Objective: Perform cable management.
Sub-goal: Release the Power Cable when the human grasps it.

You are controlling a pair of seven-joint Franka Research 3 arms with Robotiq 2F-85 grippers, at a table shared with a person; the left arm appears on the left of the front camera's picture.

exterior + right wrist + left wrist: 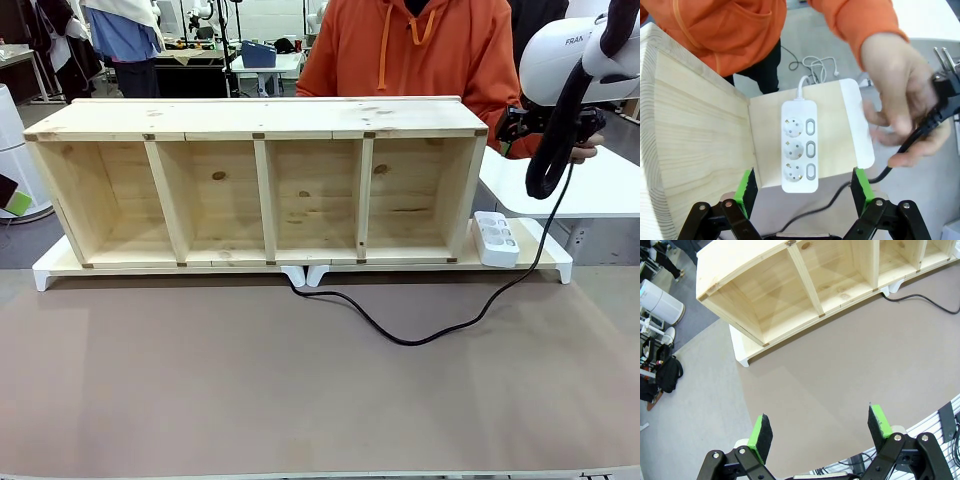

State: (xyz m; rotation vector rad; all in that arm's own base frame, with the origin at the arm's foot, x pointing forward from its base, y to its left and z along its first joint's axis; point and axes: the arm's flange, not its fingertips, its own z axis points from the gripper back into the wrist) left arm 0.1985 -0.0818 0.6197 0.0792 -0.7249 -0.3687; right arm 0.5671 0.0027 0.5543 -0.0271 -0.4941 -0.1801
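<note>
with both claws, left (820,432) and right (804,189), spread and empty, the cable (400,335) in the person's hand (900,100) could snag the power strip (800,145) if pulled.

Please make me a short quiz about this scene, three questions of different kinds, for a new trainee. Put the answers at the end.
1. True or false: the plug of the cable is already inserted in the power strip.
2. Who holds the plug? A) the left gripper B) the right gripper C) the person's hand
3. How many compartments does the wooden shelf have?

Key:
1. False; all three sockets are free.
2. C; both grippers are open and hold nothing.
3. Four.
</note>
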